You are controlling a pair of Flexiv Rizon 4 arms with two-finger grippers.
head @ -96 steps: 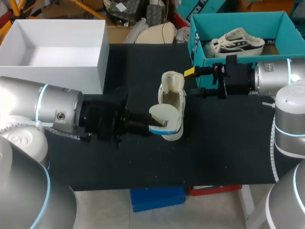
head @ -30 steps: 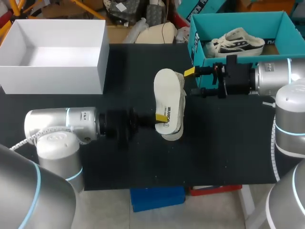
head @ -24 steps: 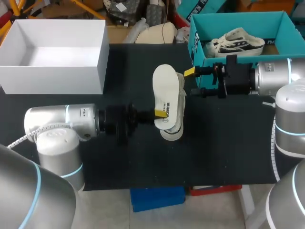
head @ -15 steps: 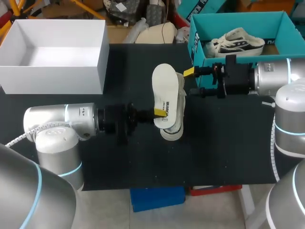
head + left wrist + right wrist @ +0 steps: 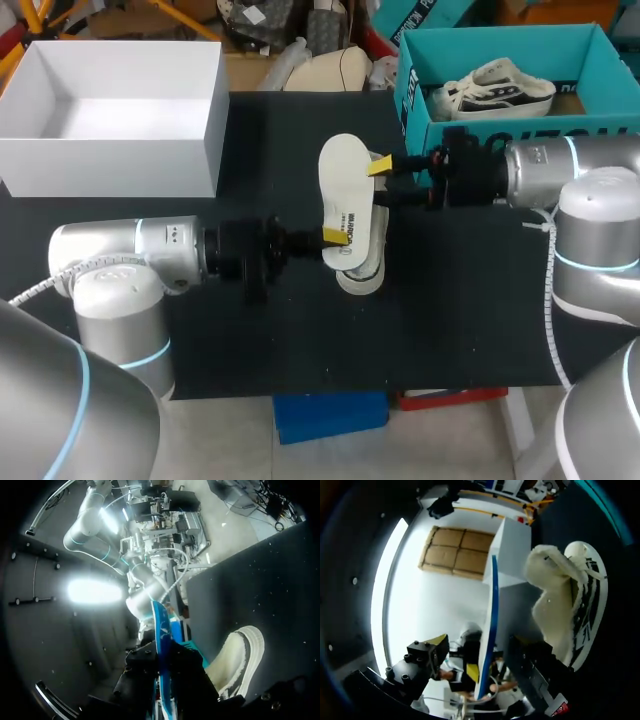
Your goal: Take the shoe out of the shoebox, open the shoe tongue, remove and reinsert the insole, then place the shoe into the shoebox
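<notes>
1. Your left fingers [image 5: 335, 237] were clamped on the insole [image 5: 345, 185], holding it broad face up over the shoe [image 5: 362, 274] at frame centre, probably lining it up for reinsertion.
2. Your right fingers [image 5: 380, 165] stood apart beside the insole's upper end, likely ready to steady it.
3. The shoe lay on the counter [image 5: 470, 300], outside the white shoebox [image 5: 120, 150] at upper left.

The hand [image 5: 165, 681] grips the insole [image 5: 159, 630] broad face up, over the shoe [image 5: 241, 654].

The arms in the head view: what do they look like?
The left arm and right arm are round silver tubes with thin light-blue rings at the joints. Each ends in a black wrist block and yellow-tipped jaws. A pale cable runs beside each.
</notes>
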